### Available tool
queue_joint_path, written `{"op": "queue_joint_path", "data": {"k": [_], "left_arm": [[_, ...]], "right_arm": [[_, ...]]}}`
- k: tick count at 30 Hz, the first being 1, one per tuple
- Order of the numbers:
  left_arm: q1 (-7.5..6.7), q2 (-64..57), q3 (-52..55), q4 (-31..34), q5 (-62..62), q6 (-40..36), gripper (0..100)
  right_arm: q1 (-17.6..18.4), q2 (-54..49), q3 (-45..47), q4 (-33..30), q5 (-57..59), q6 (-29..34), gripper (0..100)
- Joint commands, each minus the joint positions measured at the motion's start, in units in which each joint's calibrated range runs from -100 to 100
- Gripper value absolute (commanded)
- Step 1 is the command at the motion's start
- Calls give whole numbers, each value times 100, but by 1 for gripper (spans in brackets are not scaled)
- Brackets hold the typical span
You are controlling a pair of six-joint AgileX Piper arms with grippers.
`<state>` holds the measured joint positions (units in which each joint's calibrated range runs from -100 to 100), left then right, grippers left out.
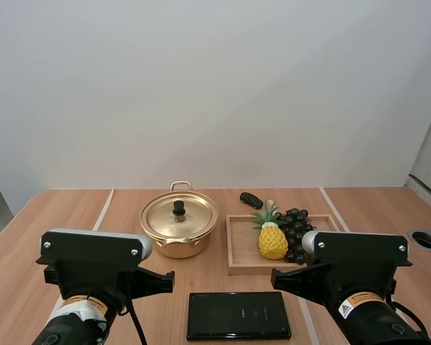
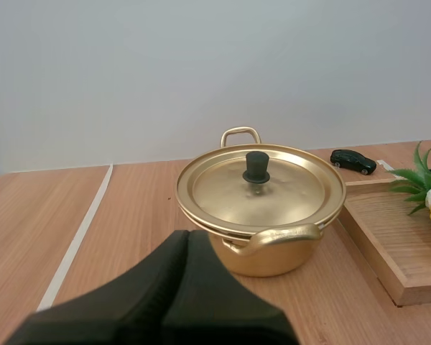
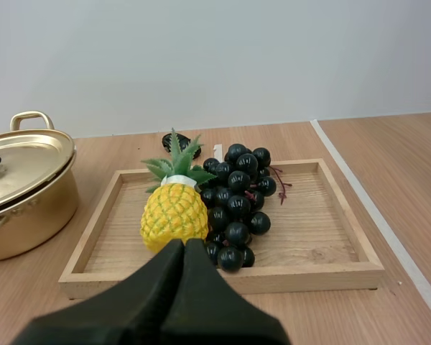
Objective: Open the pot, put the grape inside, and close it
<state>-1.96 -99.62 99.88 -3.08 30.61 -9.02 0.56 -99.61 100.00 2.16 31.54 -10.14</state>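
Though neither holds anything, my left end effector (image 2: pixel 187 236) and my right end effector (image 3: pixel 184 244) each have their matte black fingers pressed together into one dark wedge. The left sits short of the pot (image 2: pixel 287 255), the right short of the near rim of the tray (image 3: pixel 287 277). One round pot of shiny brass-coloured metal stands on the wooden counter (image 1: pixel 72 208). Its shallow domed lid (image 1: pixel 194 219) is seated flat, with one black knob at the centre, and two looped handles stand on opposite sides. Just beside the pot lies one rectangular, low-walled tray of pale grained wood. One bunch of grapes (image 1: pixel 296 233), glossy, dark and round-berried, lies in the tray, touching one bumpy yellow pineapple (image 1: pixel 273 242) with green leaves on its left. One small black toy car (image 1: pixel 251 200) sits behind the tray. One flat glossy black slab (image 1: pixel 237 315) lies near the counter's front edge. Bare counter lies open left of the pot and right of the tray.
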Motion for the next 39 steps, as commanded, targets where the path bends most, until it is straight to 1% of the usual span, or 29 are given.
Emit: {"op": "queue_joint_path", "data": {"k": [1,27,31,36,39], "left_arm": [[-19,-38,12,6,-1899,-57,0],[-19,-38,12,6,-1899,-57,0],[-19,-38,12,6,-1899,-57,0],[-19,-38,12,6,-1899,-57,0],[-24,-38,12,22,-1899,-57,0]], "right_arm": [[9,-39,0,-26,-1637,25,0],[9,-39,0,-55,-1633,15,0],[9,-39,0,-497,-1754,-45,0],[9,-39,0,-1053,-2679,-66,0],[9,-39,0,-1633,-2820,-66,0]]}}
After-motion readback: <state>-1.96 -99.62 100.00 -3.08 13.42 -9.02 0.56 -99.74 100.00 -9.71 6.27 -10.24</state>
